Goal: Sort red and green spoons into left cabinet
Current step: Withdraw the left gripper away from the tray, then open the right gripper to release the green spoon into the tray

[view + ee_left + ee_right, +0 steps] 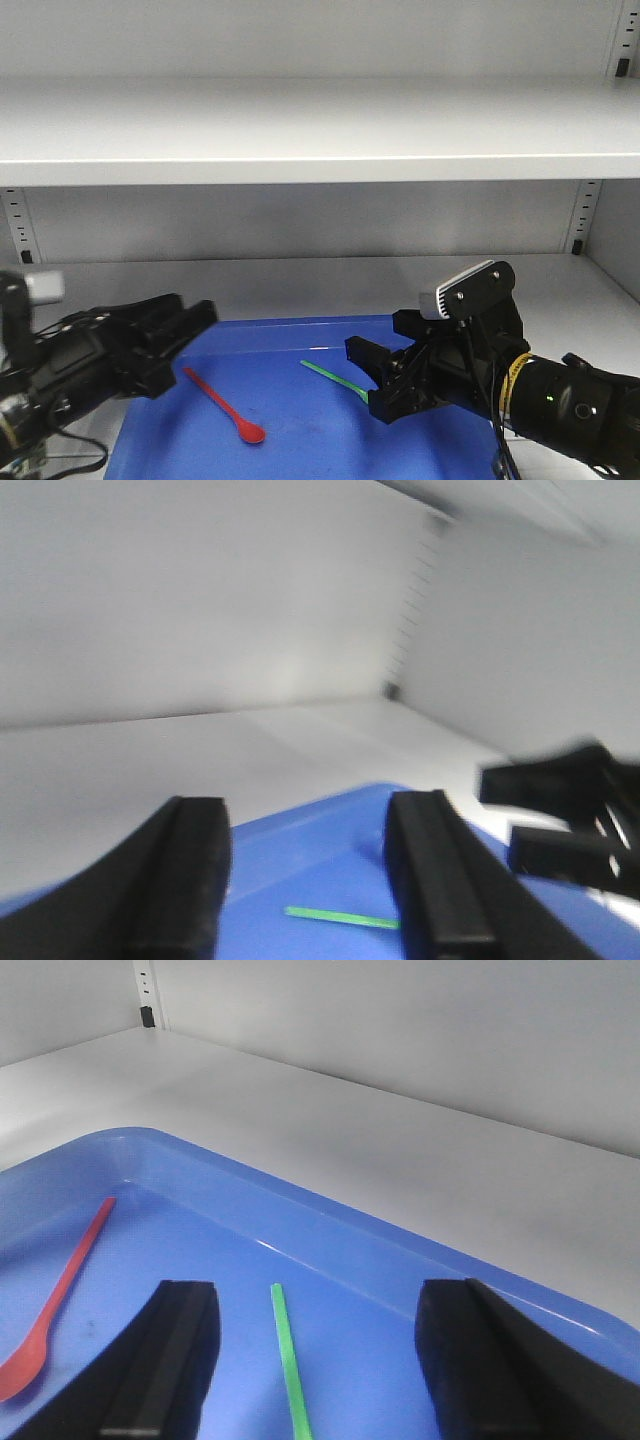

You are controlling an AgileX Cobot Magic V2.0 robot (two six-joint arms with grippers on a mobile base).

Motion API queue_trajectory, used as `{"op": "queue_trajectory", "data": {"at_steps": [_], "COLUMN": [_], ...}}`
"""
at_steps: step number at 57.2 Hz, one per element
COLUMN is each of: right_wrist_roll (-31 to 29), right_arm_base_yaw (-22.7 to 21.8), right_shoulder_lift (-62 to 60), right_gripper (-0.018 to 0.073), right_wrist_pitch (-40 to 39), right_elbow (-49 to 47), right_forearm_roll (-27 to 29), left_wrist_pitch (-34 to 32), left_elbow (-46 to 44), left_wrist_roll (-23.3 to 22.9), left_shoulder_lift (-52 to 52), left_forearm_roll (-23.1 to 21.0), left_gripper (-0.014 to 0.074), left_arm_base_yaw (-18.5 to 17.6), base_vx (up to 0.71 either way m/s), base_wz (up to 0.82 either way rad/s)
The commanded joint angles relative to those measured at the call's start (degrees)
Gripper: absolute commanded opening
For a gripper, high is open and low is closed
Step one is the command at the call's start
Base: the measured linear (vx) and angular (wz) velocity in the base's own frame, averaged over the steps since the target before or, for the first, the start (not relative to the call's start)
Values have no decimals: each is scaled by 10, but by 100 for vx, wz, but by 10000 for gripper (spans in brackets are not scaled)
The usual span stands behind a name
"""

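blue tray (300,340) is holding the red spoon (224,405) and green spoon (336,377); right gripper (315,1360) is hovering spread astride the green handle, left gripper (310,880) is gaping at the tray's edge

1. The red spoon (222,405) lies flat on the blue tray (300,335), bowl toward the front, handle slanting back-left.
2. The green spoon (335,377) lies flat to its right, well apart.
3. The cabinet shelf (300,270) carries the tray.
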Motion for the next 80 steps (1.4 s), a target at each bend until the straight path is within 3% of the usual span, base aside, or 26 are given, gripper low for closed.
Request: {"op": "queue_trajectory", "data": {"at_steps": [1, 9, 17, 20, 24, 33, 39, 46, 64, 65, 80], "right_wrist_roll": [0, 0, 0, 0, 0, 0, 0, 0, 0, 0, 0], "right_arm_base_yaw": [-1, -1, -1, -1, -1, -1, -1, -1, -1, -1, -1], "right_shoulder_lift": [-19, -19, -19, -19, -19, -19, -19, -19, -19, -18, -18], "right_gripper": [494, 494, 494, 494, 494, 494, 494, 494, 494, 495, 494], "right_wrist_pitch": [-27, -27, -27, -27, -27, -27, -27, -27, -27, -29, -29], "right_elbow": [-19, -19, -19, -19, -19, -19, -19, -19, -19, -19, -19], "right_forearm_roll": [11, 11, 11, 11, 11, 11, 11, 11, 11, 11, 11], "left_wrist_pitch": [26, 145, 259, 299, 345, 423, 457, 462, 457, 488, 489], "left_elbow": [20, 64, 99, 110, 127, 176, 217, 271, 412, 421, 421], "left_wrist_roll": [18, 76, 144, 183, 258, 401, 440, 444, 444, 445, 445], "left_shoulder_lift": [-71, -164, -266, -302, -347, -449, -515, -596, -800, -826, -825], "left_forearm_roll": [-103, -180, -334, -397, -442, -443, -436, -394, -394, -398, -398], "left_gripper": [374, 232, 62, 0, -9, -8, -8, -8, -8, -8, -8], "left_arm_base_yaw": [-14, -33, -44, -44, -44, -43, -38, -14, 74, 85, 85], "base_vx": [0, 0, 0, 0, 0, 0, 0, 0, 0, 0, 0], "base_wz": [0, 0, 0, 0, 0, 0, 0, 0, 0, 0, 0]}}
